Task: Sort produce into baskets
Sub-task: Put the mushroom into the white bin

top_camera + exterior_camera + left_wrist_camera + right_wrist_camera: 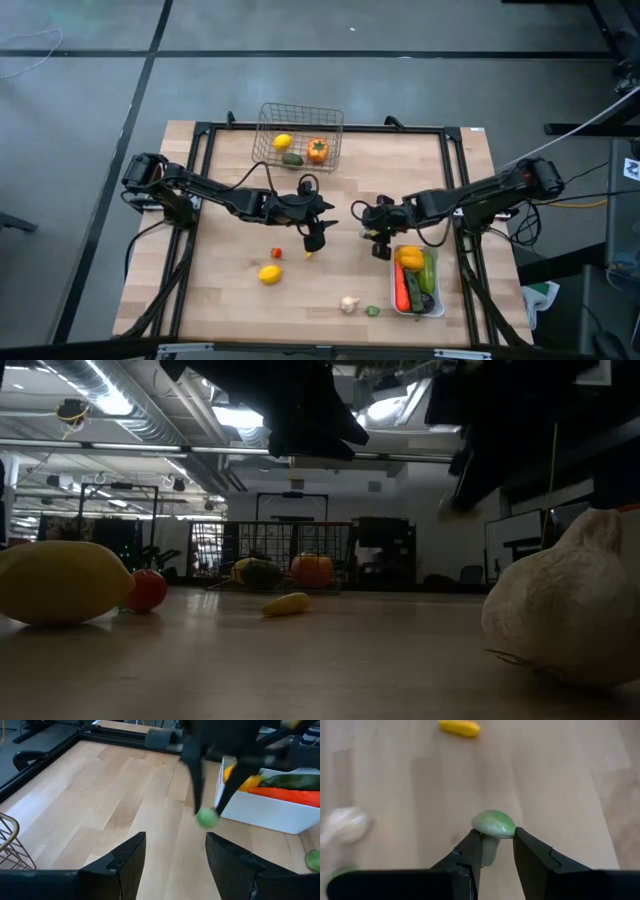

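My right gripper (497, 837) is shut on a small green piece of produce (493, 824) with a rounded cap and a pale stem. It hangs above the table beside the white tray (436, 307), which holds a yellow pepper (410, 258), a carrot, a cucumber and an eggplant. My left gripper (175, 842) stands open over the table's middle (315, 238) with nothing between its fingers. The wire basket (298, 135) at the far edge holds a lemon, a green piece and an orange tomato (317, 150). My right gripper pinches the green piece between its two fingers, at their free ends. The cap (501, 826) sits across the fingertips and the pale stem (489, 851) runs back between them. The fingers (196, 780) slant down from above. The piece (207, 817) is lifted clear of the table.
Loose on the wood lie a lemon (270, 274), a small red tomato (277, 253), a small yellow piece (308, 255), a white garlic (348, 304) and a small green piece (372, 311). Bare wood lies between the basket and the arms.
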